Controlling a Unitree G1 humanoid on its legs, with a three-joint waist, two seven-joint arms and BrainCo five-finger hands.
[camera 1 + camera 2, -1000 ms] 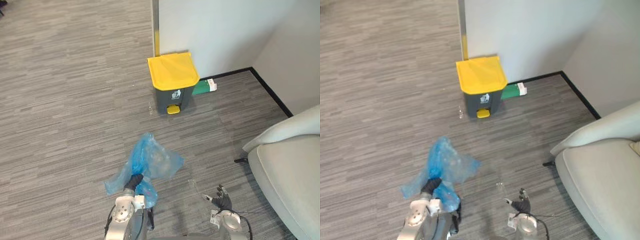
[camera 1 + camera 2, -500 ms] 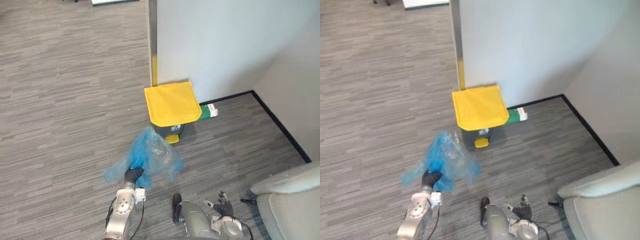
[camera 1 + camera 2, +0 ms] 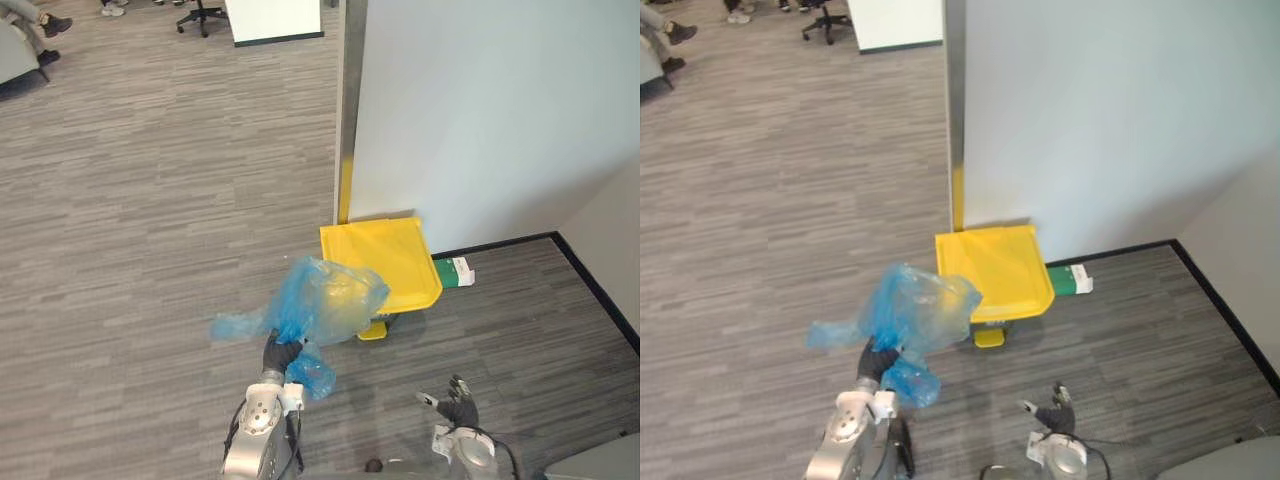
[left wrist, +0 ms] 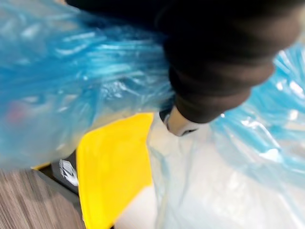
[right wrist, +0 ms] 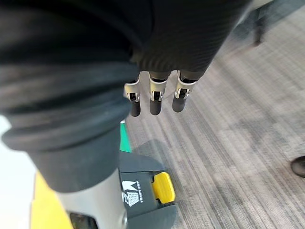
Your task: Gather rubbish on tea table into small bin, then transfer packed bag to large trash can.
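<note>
Rubbish bag (image 3: 325, 303), packed, is clutched by left hand (image 3: 281, 352) near the closed trash can (image 3: 395, 255); right hand (image 3: 456, 403) hangs slack, empty; disposal remains.

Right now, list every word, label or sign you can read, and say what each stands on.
Trash can front: white pictogram sign; the small print beneath it is too blurred to read.
Green and white box: any print is too small to read.
Blue bag: no text.
</note>
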